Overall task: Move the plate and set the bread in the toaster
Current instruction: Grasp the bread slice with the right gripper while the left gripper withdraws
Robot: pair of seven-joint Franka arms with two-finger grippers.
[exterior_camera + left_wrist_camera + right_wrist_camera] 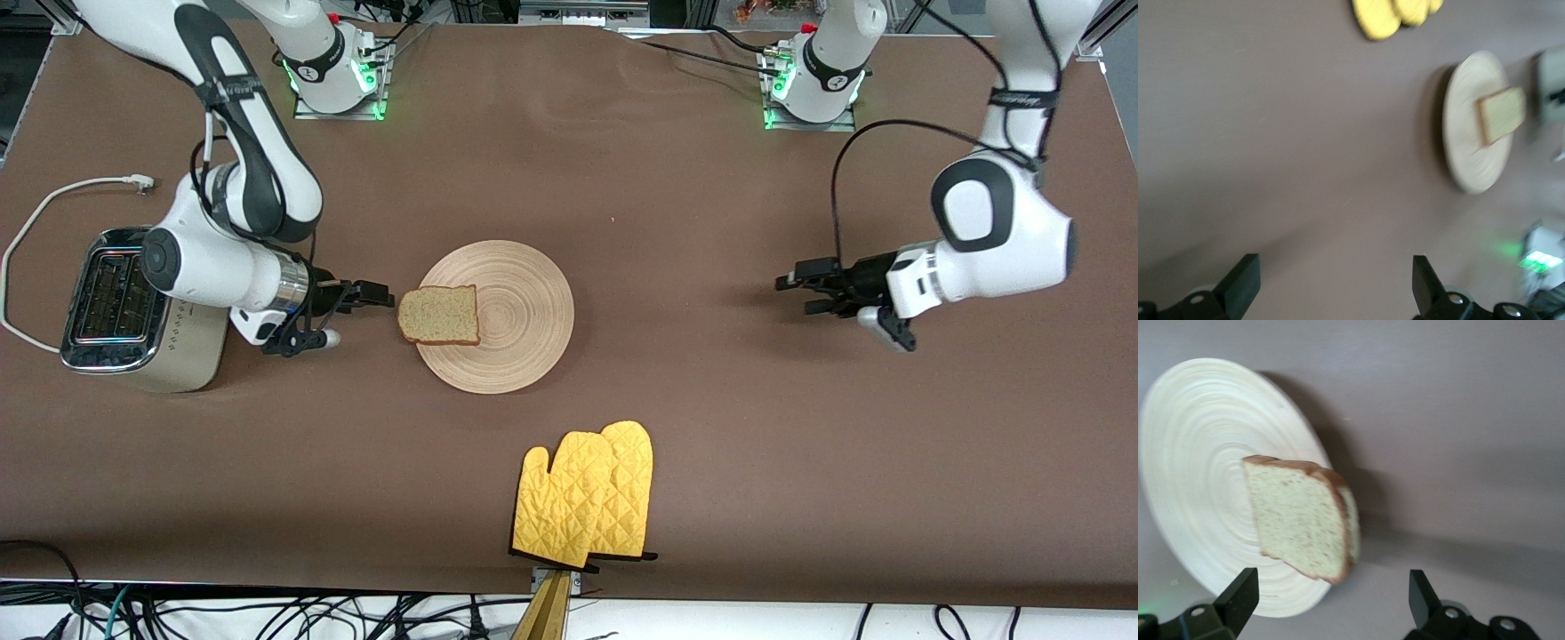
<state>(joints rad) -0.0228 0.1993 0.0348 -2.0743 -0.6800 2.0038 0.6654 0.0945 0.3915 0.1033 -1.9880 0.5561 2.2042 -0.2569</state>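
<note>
Brown speckled bread (pixel 438 315), darker crust

bread (pixel 1301 520) on the plate (pixel 1198 453), overhanging its rim, just ahead of the right tool's (pixel 1328 603) spread fingers (pixel 1238 593)

We see a brown bench (pixel 711 427). Directly on it lie the toaster (pixel 133 316) at the right arm's end, the plate (pixel 520 324) near the middle, and two yellow oven mitts (pixel 587 493) nearer the front camera.
</note>
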